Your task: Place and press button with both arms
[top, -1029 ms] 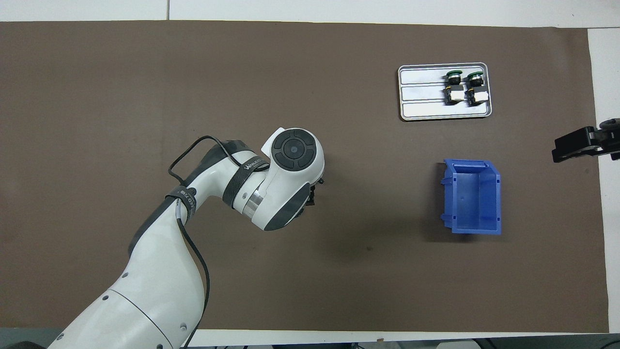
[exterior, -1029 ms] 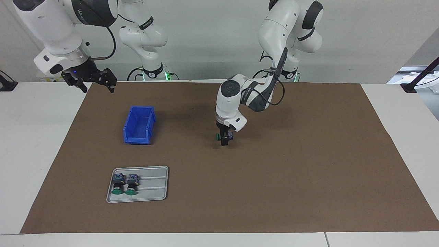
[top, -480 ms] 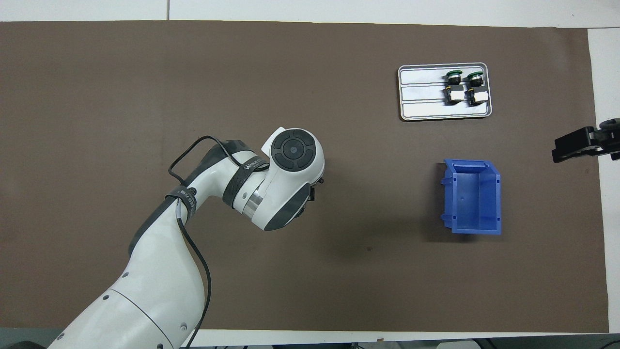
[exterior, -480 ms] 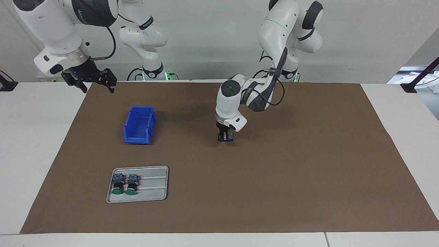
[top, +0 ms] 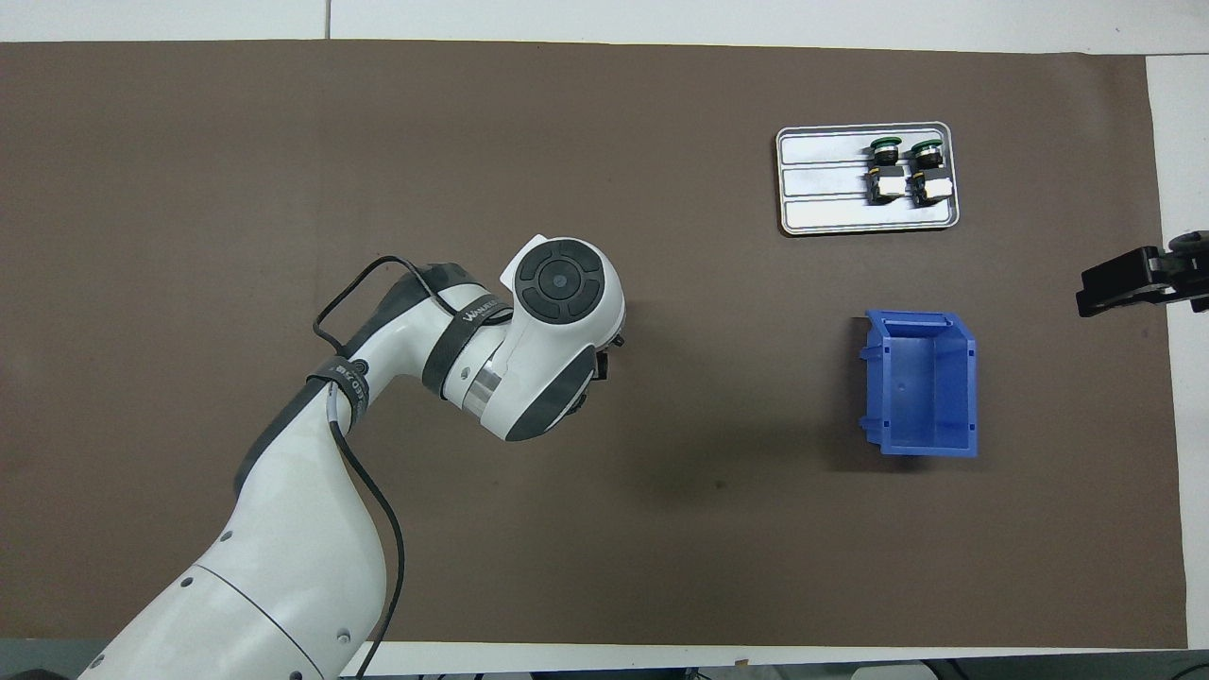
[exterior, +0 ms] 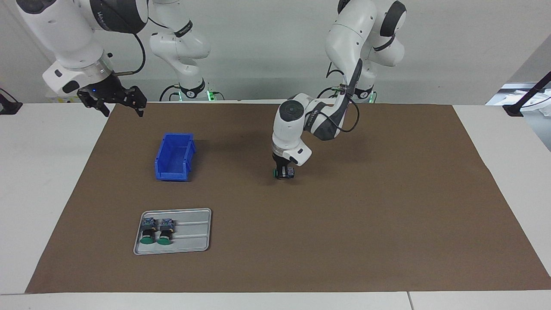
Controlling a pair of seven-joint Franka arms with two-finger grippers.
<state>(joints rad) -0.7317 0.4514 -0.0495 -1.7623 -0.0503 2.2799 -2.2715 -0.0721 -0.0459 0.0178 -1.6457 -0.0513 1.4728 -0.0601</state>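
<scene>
A button (exterior: 291, 172) with a green cap and a blue-grey block lies sideways between the fingers of my left gripper (exterior: 283, 173), which is shut on it at the middle of the brown mat (exterior: 366, 215). Whether the button rests on the mat or hangs just above it I cannot tell. In the overhead view the left wrist (top: 557, 321) hides the button, and only a bit of the left gripper (top: 604, 354) shows. My right gripper (exterior: 114, 101) waits open in the air over the mat's corner at the right arm's end, also seen as the right gripper (top: 1129, 283) at the overhead view's edge.
A blue bin (exterior: 174, 157) (top: 921, 382) stands empty toward the right arm's end. Farther from the robots a grey tray (exterior: 193, 241) (top: 822, 203) holds two more green-capped buttons (exterior: 148, 232) (exterior: 165, 232) lying side by side.
My left gripper's fingers have closed onto the button. The left wrist has barely moved. The right arm has not moved.
</scene>
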